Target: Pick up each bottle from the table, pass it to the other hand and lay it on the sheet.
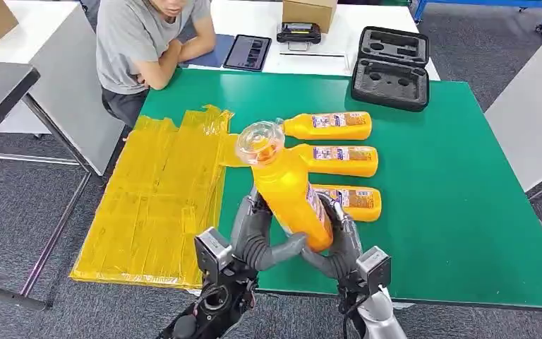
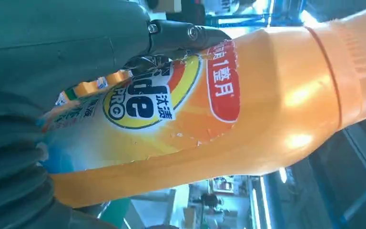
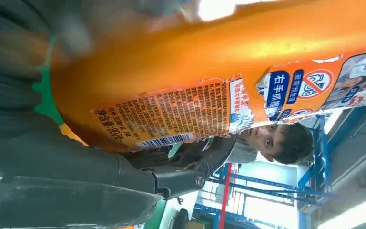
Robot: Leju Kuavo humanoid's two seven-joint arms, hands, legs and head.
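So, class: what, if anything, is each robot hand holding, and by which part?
The right robot hand holds one orange plastic bottle by its lower body; the left robot hand is open at the bottle, holding nothing.

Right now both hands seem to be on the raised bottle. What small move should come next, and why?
Probably the left hand should close. The right hand grips the raised bottle near its base and the left hand is open at it, mid-handover, and the yellow sheet lies on the left hand's side, with no bottle on it yet.

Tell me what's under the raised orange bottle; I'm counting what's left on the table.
Under the raised orange plastic bottle, held by the right hand, lie three orange bottles on the green table. Its body hides their neck ends partly.
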